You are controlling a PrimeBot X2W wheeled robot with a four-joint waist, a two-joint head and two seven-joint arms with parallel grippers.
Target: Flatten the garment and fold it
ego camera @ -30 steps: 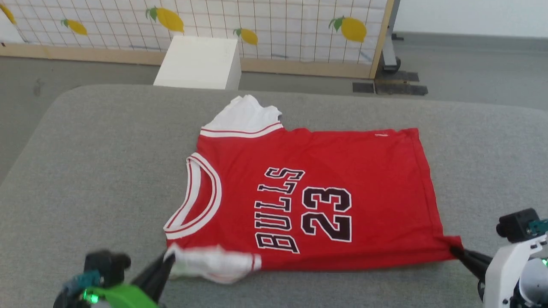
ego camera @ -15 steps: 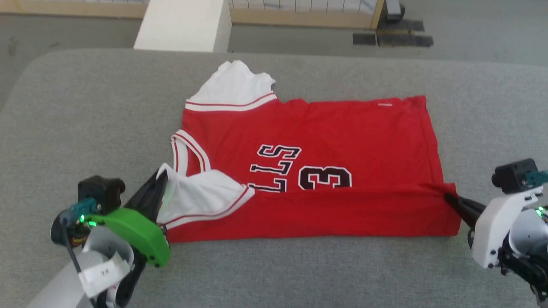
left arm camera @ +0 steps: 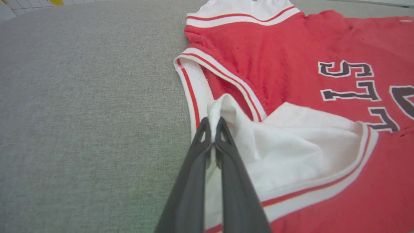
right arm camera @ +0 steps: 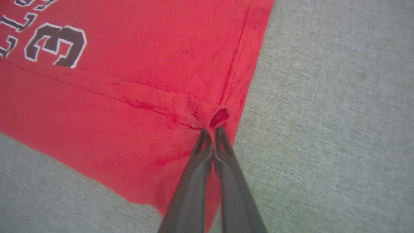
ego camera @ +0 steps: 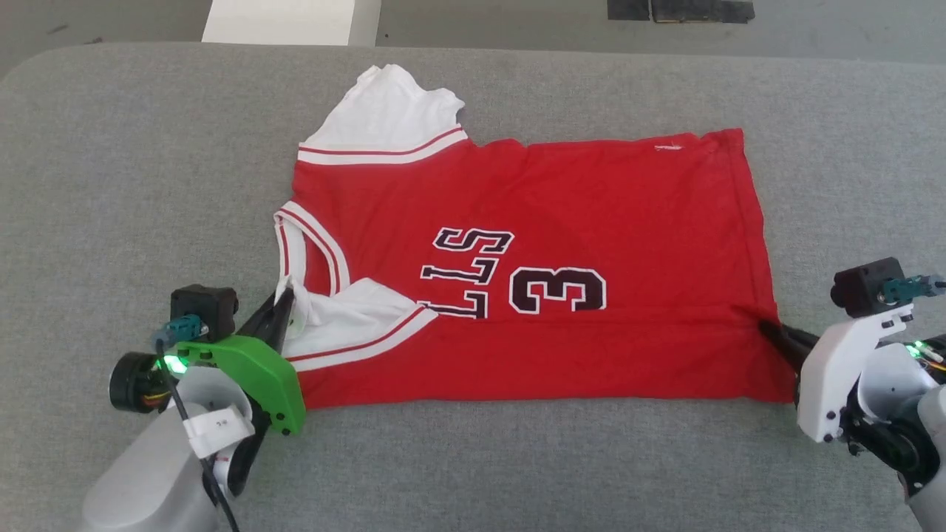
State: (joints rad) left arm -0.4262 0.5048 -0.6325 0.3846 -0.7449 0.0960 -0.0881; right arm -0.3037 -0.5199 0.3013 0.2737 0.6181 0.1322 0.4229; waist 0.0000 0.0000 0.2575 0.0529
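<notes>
1. The garment (ego camera: 562,199): a red shirt, and I see it spread on the grey padded surface (ego camera: 133,185), collar (ego camera: 284,251) toward my left and hem toward my right.
2. Fold: the shirt's near long edge lies turned over onto the chest. It covers the lower part of the black-and-white lettering (ego camera: 473,266), so I read only a "3" and parts of letters.
3. Far sleeve (ego camera: 384,111): white with striped trim, lying flat on the surface at the shirt's far side.
4. Near sleeve (left arm camera: 291,142): white, folded in over the red front, just beside the collar.
5. Left gripper (ego camera: 284,303): my left wrist view shows its fingers pinched together on the tip of the near sleeve, lifting a small peak of white cloth.
6. Right gripper (ego camera: 768,331): fingers closed on a small pucker of red fabric at the hem end of the folded edge.
7. White block (ego camera: 288,18): stands on the floor beyond the surface's far edge.
</notes>
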